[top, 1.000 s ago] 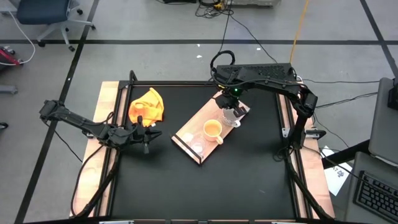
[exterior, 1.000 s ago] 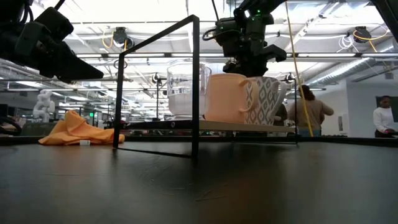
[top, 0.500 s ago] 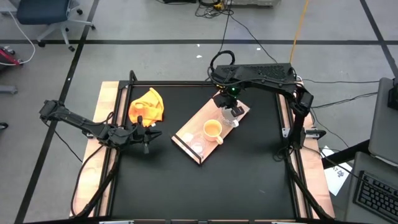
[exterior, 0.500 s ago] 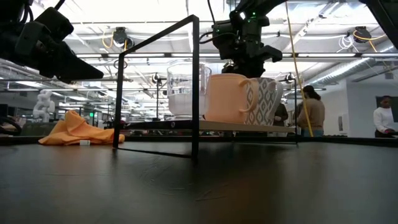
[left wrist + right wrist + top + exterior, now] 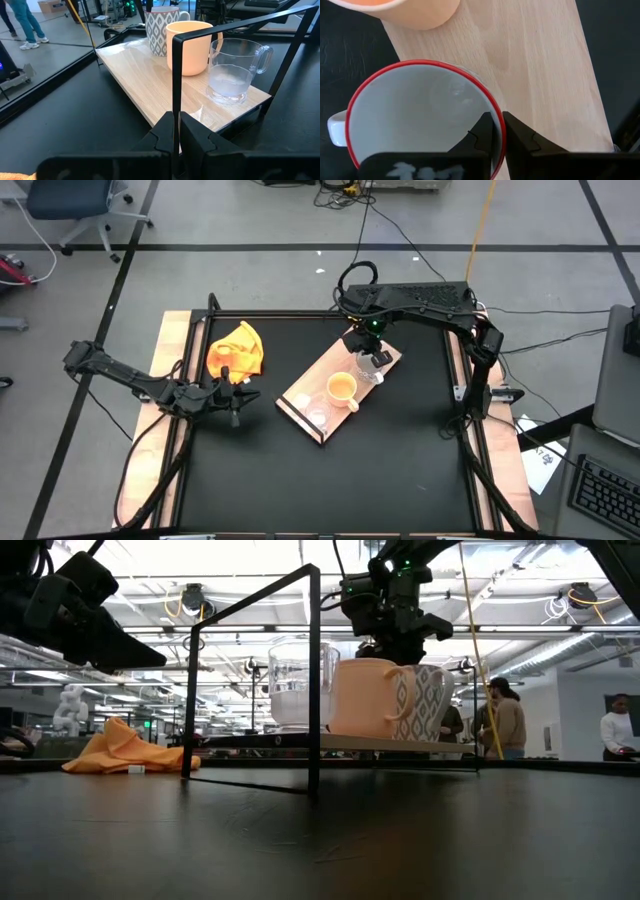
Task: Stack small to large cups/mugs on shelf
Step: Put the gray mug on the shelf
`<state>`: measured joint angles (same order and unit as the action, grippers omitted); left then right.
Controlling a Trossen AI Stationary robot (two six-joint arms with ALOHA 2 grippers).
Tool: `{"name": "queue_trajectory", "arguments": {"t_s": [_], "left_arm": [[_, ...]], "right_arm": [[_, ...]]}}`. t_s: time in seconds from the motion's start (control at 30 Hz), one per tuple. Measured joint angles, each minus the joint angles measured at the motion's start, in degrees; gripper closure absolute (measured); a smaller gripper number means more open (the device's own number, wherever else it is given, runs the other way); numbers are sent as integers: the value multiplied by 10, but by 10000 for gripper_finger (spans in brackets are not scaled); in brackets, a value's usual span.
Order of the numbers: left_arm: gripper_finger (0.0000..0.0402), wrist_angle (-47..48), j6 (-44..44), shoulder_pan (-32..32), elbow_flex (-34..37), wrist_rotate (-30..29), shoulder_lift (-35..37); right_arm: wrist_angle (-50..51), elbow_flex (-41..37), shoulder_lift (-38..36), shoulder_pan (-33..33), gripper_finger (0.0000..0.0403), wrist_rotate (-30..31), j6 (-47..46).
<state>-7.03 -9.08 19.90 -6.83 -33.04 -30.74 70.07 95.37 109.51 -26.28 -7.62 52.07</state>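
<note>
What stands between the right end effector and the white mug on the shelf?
Nothing visible. The right end effector is directly above the white mug, at its red rim, on the shelf.

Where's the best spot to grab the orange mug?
Probably by the rim, from straight above: the orange mug stands upright and open-topped on the shelf, with the glass cup and white mug close on either side, so a sideways grab looks crowded.

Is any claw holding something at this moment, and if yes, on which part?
The right claw grips the white patterned mug with the red rim by its rim wall, above the light wooden shelf board. The left claw holds nothing.
</note>
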Motion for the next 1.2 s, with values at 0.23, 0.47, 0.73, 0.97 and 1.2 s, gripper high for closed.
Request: {"name": "queue_trajectory", "arguments": {"t_s": [0.23, 0.47, 0.73, 0.97, 1.2], "left_arm": [[371, 4, -2, 0, 0, 0, 0], [371, 5, -8, 0, 0, 0, 0], [371, 13, -15, 0, 0, 1, 0], [371, 13, -16, 0, 0, 1, 0], [371, 13, -17, 0, 0, 1, 0]], "right_arm": [[-1, 0, 0, 0, 383, 1, -15], [-14, -6, 2, 2, 345, 8, -32], [-18, -3, -2, 1, 316, 6, -34], [-19, -2, -5, 2, 314, 3, -34], [-20, -1, -7, 2, 314, 3, -36]]}}
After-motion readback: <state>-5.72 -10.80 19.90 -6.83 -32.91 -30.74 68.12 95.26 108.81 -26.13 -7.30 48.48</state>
